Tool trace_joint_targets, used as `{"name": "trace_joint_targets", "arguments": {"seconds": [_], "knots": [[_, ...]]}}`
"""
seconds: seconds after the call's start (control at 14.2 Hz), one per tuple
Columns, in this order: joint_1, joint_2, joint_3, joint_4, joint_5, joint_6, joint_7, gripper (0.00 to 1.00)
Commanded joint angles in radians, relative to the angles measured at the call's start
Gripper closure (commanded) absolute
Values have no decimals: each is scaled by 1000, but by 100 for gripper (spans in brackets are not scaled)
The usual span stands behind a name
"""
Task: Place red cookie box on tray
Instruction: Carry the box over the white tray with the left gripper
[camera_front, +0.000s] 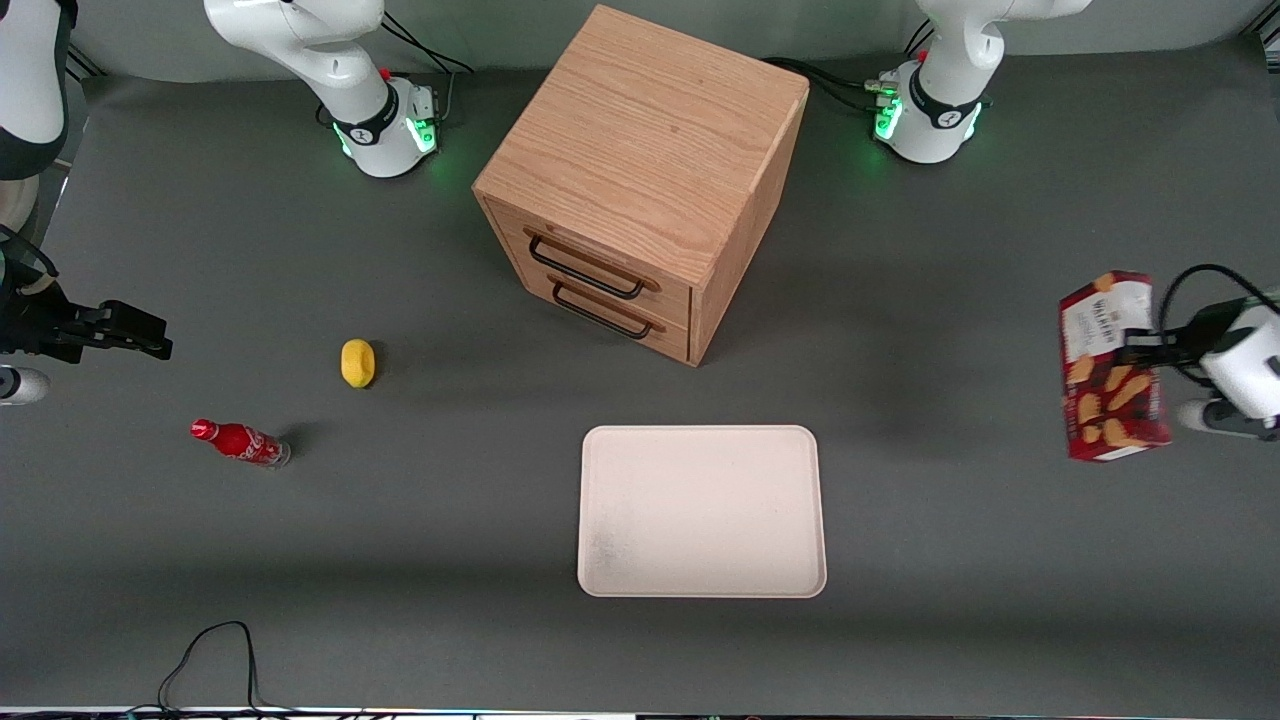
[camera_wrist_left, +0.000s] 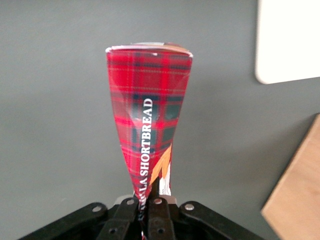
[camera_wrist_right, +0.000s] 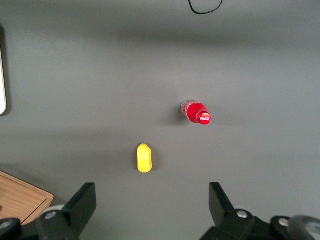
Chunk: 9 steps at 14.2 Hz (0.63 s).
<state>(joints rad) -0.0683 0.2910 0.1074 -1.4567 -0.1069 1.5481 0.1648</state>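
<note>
**Box held aloft, tray bare**

We note the wooden drawer cabinet (camera_front: 640, 180) mid-table. The tray (camera_front: 702, 511) lies nearer the camera. Our gripper (camera_wrist_left: 148, 210) clamps the red cookie box (camera_front: 1112, 368) above the table, toward the working arm's end.

Grey table (camera_front: 1000, 560): tray (camera_front: 702, 511), cabinet (camera_front: 640, 180), bottle (camera_front: 240, 442), lemon (camera_front: 357, 362).

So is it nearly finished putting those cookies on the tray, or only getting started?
About halfway. Done: the left end effector is shut on the red cookie box, holding it above the table toward the working arm's end. In hand: carrying it. Left: the tray holds nothing, so the box must travel over it, be set down and released.
</note>
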Motion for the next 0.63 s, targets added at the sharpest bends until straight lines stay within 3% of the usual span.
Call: {"name": "trace_joint_targets", "arguments": {"seconds": [0.0,0.21,0.56], "knots": [[-79,104,-80,154,-10,-25,-209,100],[-194,261,-91,323,-11,-2,-356,100],[-298,425,-86,352,-11,213,-430,100]]}}
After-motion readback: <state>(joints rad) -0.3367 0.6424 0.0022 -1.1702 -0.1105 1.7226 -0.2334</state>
